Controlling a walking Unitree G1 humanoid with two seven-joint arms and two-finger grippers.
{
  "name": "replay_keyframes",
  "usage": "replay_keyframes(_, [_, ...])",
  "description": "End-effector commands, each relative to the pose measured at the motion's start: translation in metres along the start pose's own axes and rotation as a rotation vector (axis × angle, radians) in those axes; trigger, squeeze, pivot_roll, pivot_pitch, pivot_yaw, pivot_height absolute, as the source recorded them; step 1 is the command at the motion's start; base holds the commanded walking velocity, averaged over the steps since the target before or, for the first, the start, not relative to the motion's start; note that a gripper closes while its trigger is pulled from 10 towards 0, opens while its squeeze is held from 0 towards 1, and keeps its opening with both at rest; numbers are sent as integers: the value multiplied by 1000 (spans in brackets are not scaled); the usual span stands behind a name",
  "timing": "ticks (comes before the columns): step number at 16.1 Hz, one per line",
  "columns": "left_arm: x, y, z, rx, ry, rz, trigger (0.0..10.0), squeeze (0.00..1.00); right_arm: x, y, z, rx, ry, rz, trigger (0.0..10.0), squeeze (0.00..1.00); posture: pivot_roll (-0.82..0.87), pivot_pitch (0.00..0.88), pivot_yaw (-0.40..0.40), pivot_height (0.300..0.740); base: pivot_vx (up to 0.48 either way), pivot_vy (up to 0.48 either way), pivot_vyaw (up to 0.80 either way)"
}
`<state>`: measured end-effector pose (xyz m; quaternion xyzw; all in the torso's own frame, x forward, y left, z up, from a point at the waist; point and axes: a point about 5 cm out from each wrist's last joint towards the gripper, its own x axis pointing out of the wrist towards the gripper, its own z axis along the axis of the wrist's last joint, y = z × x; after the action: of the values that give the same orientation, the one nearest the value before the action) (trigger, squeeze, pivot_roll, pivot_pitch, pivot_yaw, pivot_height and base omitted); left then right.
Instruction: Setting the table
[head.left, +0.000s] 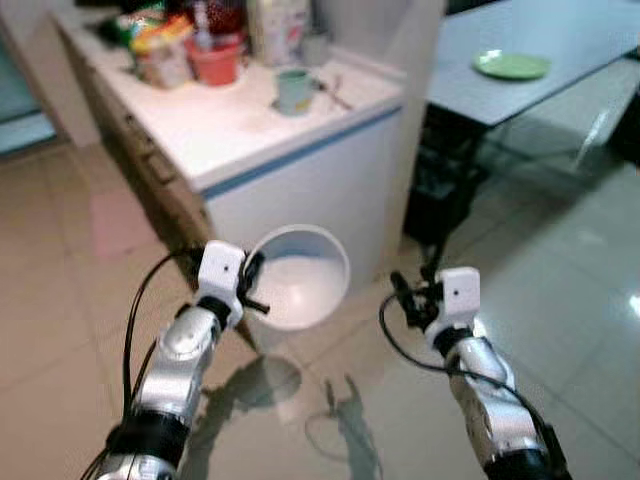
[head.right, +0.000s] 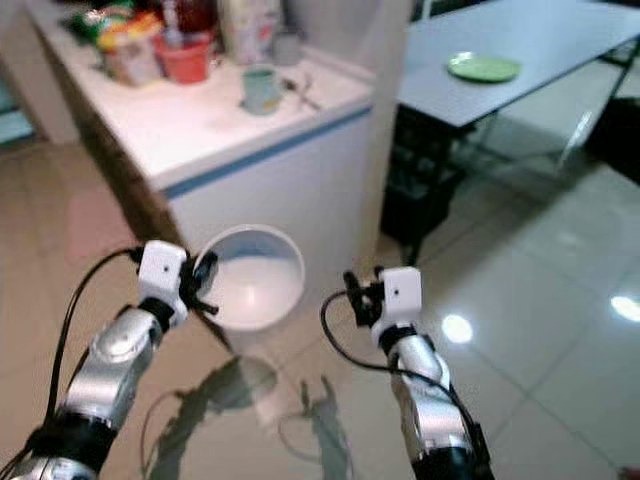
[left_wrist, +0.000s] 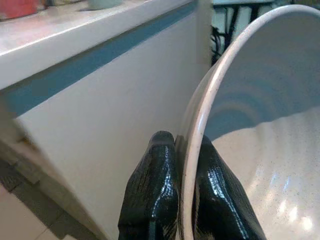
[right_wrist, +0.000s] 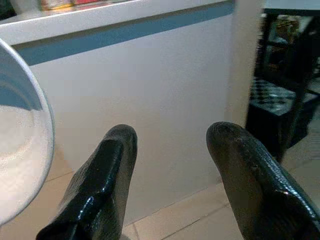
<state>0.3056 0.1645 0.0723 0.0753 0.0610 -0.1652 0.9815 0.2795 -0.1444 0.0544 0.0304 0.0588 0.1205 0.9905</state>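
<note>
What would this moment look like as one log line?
left gripper: shut on white bowl rim | right gripper: open, empty | green plate: on table

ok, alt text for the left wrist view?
The left hand pinches the rim of a white bowl between its two black fingers, one on each side of the rim. Behind it stands a white counter with a blue stripe under its top edge.
</note>
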Motion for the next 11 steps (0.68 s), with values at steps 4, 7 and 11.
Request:
replay_keyframes(4, [5,1,10,46,-33,0,0,451,1,0,2,-1,-7,0,10000,0,45,0,74,740,373,-296,0])
replay_keyframes(7, [6,2,9,59,-14,11,0,455,0,2,1,-6,-7,5,10000,0,45,0,76,740,389,-275,0])
replay_keyframes(11, [6,4,9,61,-15,18,0,494,-1,5,0,-6,-4,10,10000,0,41,0,84,740,407,-249,0])
